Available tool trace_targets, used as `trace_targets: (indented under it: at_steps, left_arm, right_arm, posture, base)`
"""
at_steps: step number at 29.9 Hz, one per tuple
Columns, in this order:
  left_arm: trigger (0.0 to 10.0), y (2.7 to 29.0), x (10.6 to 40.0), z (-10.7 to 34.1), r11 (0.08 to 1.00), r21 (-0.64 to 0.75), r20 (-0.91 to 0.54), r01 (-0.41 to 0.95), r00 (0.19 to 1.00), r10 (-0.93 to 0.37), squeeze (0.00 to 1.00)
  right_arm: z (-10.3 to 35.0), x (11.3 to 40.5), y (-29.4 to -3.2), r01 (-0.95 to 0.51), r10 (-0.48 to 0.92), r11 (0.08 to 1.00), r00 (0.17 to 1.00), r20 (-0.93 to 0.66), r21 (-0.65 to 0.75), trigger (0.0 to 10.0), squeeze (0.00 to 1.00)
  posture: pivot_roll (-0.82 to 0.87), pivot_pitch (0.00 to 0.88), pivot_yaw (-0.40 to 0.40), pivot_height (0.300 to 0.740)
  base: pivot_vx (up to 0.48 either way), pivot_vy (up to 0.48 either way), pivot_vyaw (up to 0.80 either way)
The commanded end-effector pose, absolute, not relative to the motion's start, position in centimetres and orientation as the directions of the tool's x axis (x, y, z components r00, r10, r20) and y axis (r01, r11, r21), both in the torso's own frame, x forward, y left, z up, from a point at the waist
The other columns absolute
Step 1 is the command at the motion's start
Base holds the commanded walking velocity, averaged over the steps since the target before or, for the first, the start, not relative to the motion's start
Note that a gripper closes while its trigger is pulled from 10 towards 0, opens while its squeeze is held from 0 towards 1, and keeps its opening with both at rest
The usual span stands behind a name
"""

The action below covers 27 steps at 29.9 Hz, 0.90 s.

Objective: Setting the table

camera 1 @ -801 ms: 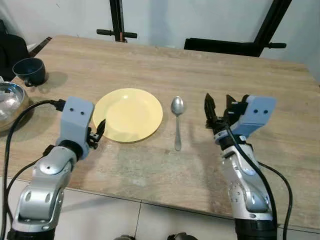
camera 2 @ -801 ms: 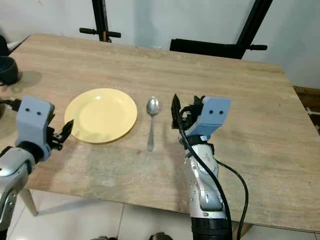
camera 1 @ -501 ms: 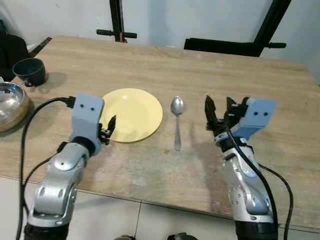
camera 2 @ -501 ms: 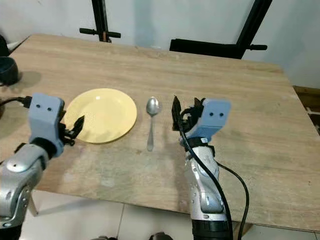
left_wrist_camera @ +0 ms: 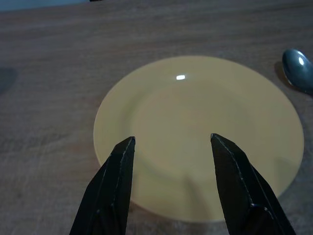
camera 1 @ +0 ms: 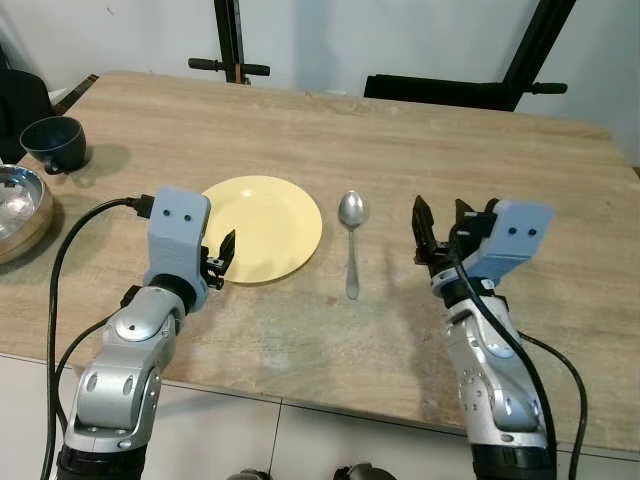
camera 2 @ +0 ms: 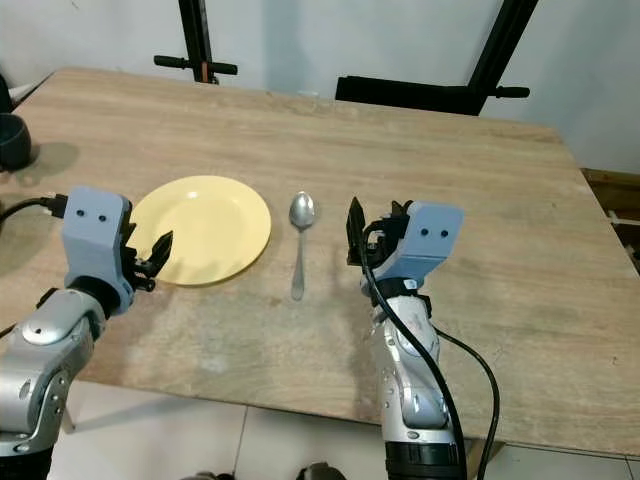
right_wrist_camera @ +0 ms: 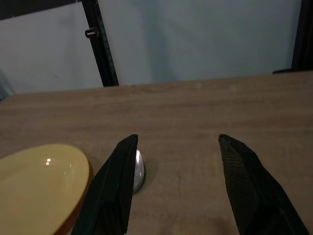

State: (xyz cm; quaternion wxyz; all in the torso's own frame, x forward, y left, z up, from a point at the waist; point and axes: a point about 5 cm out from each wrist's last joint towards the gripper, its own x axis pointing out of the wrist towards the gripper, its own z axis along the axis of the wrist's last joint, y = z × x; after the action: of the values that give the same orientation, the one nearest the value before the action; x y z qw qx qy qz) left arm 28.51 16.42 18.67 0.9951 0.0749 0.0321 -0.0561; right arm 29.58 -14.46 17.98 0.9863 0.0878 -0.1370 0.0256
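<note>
1. On the wooden surface point(camera 1: 420, 150), I see the yellow plate point(camera 1: 262, 228) with the spoon point(camera 1: 351, 240) just right of it.
2. My left gripper point(camera 1: 218, 262) hangs at the plate's near rim, jaws wide and empty.
3. My right gripper point(camera 1: 441, 226) hovers right of the spoon, jaws wide.
4. I judge the setting half laid; next I fetch the cup point(camera 1: 54, 143).

At the far left, the steel bowl point(camera 1: 18, 208) is cut by the picture's edge, so just its right part shows. The dark cup point(camera 2: 10, 142) beyond it is also cut there in the right eye view. In the right wrist view, one black finger point(right_wrist_camera: 115, 186) covers most of the spoon point(right_wrist_camera: 138, 171), leaving a bit of its head. The left pincer point(camera 1: 218, 262) hides a small part of the plate point(camera 1: 272, 222) rim nearest the robot. The worktop point(camera 1: 420, 150) runs off the right edge.
</note>
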Motion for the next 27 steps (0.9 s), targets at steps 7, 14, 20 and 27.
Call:
trace_targets:
  at_steps: [7, 14, 20, 27]
  left_arm:
    - [10.0, 16.78, 28.65, 18.59, 0.985, 0.136, -0.078, 0.109, 0.992, -0.099, 0.00]
    - [10.0, 16.88, 28.84, 18.72, 0.985, 0.137, -0.075, 0.106, 0.992, -0.097, 0.00]
    - [10.0, 16.84, 28.92, 18.75, 0.985, 0.138, -0.074, 0.107, 0.993, -0.097, 0.00]
    - [10.0, 16.75, 29.03, 18.83, 0.984, 0.138, -0.072, 0.111, 0.992, -0.101, 0.00]
  right_arm:
    - [17.28, 29.55, -14.55, -0.058, 0.015, 0.985, 0.967, 0.255, 0.163, 10.0, 0.00]
    - [17.21, 29.58, -14.53, -0.056, 0.013, 0.985, 0.967, 0.254, 0.164, 10.0, 0.00]
    - [17.19, 29.59, -14.56, -0.055, 0.012, 0.985, 0.967, 0.254, 0.166, 10.0, 0.00]
    - [17.14, 29.62, -14.59, -0.052, 0.008, 0.984, 0.967, 0.254, 0.168, 10.0, 0.00]
  posture:
    - [0.00, 0.028, 0.046, 0.740]
    - [0.00, 0.027, 0.049, 0.740]
    - [0.00, 0.025, 0.051, 0.740]
    - [0.00, 0.024, 0.053, 0.740]
  base:
    - [-0.373, 0.000, 0.00]
    - [-0.376, 0.000, 0.00]
    - [-0.372, 0.000, 0.00]
    - [-0.371, 0.000, 0.00]
